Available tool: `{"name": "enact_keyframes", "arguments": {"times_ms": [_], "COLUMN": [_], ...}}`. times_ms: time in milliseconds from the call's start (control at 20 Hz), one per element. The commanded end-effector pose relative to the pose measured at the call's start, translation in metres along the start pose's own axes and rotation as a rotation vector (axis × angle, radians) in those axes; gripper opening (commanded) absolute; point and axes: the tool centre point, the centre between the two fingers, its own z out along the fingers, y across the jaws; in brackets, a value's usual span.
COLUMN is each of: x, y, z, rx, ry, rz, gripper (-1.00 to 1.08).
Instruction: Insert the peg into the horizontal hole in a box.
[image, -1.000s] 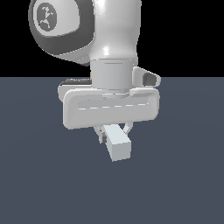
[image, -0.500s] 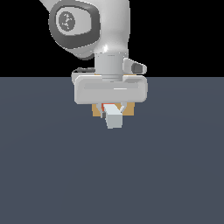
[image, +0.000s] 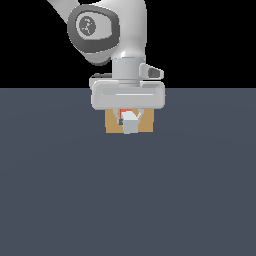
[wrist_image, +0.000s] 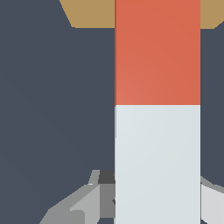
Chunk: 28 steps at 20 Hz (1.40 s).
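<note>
Since the earlier frames your gripper (image: 129, 119) is sitting farther from the cam and nearer the box (image: 112, 125); the peg (image: 130, 123) is looking smaller now, and the tan block, unseen 1 s ago, is showing on both sides behind the hand. Arm's upper joint is leaning less toward the exterior view's left.

You're holding the peg w/ fingers closed on its white half; one finger (wrist_image: 83, 203) is showing on each side of the bar in the wrist view. Peg is running away from the exterior cam toward the box, white end facing that cam, red-orange half (wrist_image: 157, 52) pointing at the tan face (wrist_image: 92, 12). In the wrist view the red end is overlapping the box's edge; can't tell whether the tip is touching or already in the hole, which is hidden. Box is resting on the dark grey floor (image: 60, 190).
</note>
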Motion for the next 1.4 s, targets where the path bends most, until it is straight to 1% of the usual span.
{"name": "enact_keyframes", "arguments": {"times_ms": [0,750,900,1150,1350], "x": [0.005,0.006,0.01,0.032,0.065], "y": [0.002,0.004,0.004,0.004,0.004], "z": [-0.003,-0.003,-0.003,-0.003,-0.004], "rx": [-0.003,-0.002,-0.002,-0.002,-0.003], "ry": [0.0,0.0,0.0,0.0,0.001], "rz": [0.008,0.01,0.01,0.01,0.01], "gripper": [-1.0,-1.0,-1.0,-1.0,-1.0]}}
